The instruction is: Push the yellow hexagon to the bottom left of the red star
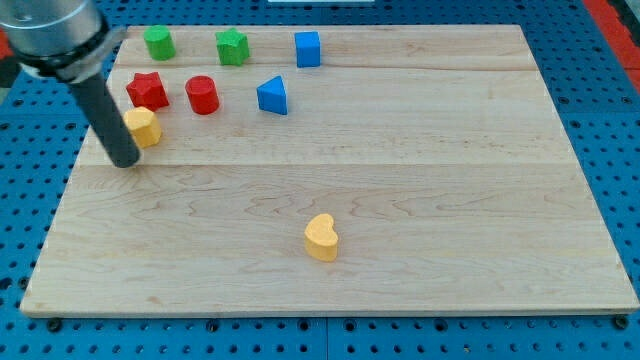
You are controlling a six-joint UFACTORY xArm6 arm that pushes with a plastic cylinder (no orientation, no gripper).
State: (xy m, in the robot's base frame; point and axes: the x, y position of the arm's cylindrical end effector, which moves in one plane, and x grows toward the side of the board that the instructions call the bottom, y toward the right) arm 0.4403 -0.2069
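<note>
The yellow hexagon (144, 127) lies near the view's left edge of the wooden board, just below the red star (147, 91). My tip (126, 160) rests on the board at the hexagon's lower left, touching or almost touching its left side. The dark rod rises from there toward the view's top left corner and hides a strip of the board.
A red cylinder (202, 95) stands right of the star. A green cylinder-like block (159, 43), a green star (232, 47) and a blue cube (308, 48) line the top. A blue triangle (273, 96) and a yellow heart (322, 238) lie farther right. The board's left edge (62, 195) is close.
</note>
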